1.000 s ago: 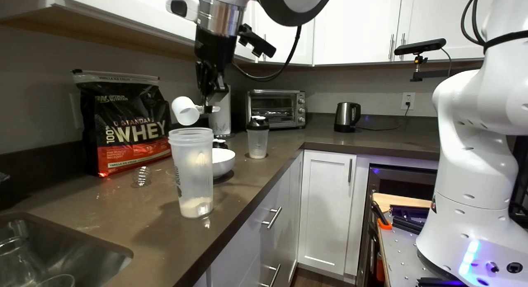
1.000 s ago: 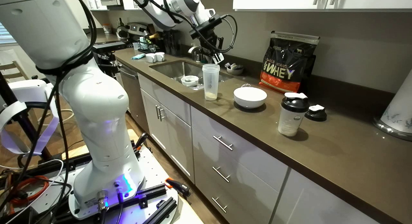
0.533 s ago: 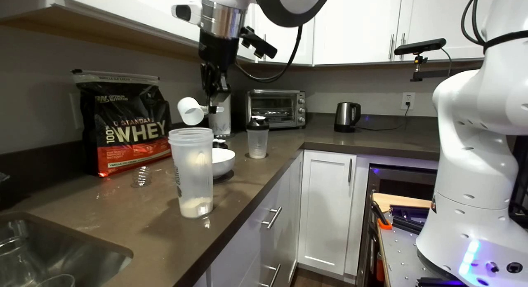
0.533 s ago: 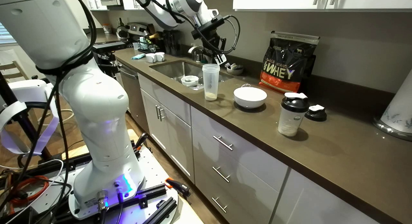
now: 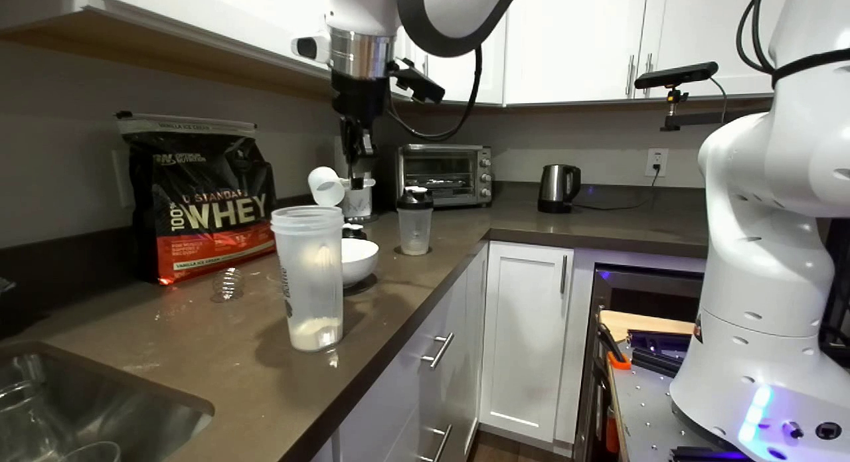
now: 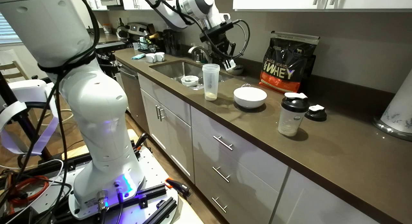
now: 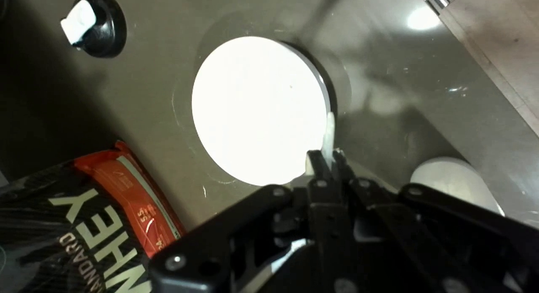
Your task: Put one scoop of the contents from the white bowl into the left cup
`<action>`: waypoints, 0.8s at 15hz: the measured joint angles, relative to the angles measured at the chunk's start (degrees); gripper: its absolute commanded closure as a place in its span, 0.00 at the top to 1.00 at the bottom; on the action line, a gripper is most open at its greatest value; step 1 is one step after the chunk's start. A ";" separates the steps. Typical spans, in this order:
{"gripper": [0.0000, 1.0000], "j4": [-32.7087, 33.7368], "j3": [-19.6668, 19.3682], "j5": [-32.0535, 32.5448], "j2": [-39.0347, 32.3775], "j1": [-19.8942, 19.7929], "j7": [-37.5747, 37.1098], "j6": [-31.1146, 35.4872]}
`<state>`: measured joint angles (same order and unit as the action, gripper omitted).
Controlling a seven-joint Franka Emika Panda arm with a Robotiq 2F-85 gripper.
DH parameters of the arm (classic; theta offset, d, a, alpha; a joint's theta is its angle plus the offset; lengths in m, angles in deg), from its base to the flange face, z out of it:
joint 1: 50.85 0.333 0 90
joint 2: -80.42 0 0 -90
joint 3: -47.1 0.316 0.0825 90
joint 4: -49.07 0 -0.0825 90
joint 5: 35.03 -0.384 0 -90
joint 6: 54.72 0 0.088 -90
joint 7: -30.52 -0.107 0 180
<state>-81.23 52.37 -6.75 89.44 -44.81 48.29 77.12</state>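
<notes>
One end effector (image 5: 357,182) — tight on the scoop (image 5: 326,186)

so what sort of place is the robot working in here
A kitchen, most likely a home one: a steel sink is set into the brown counter, and a toaster oven and a kettle stand farther along it.

The bag (image 5: 206,200) reads "100% WHEY", "VANILLA ICE CREAM".
</notes>
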 measured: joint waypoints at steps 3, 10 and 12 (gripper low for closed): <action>0.01 2.37 -1.34 -2.84 -3.18 -0.63 -0.02 -3.16; 0.01 8.88 -3.91 -8.99 -11.59 -2.37 -1.27 -7.31; 0.01 10.88 -4.50 -9.00 -14.01 -3.00 -2.82 -7.92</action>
<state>-70.35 47.87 -15.76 75.42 -47.80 45.48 69.20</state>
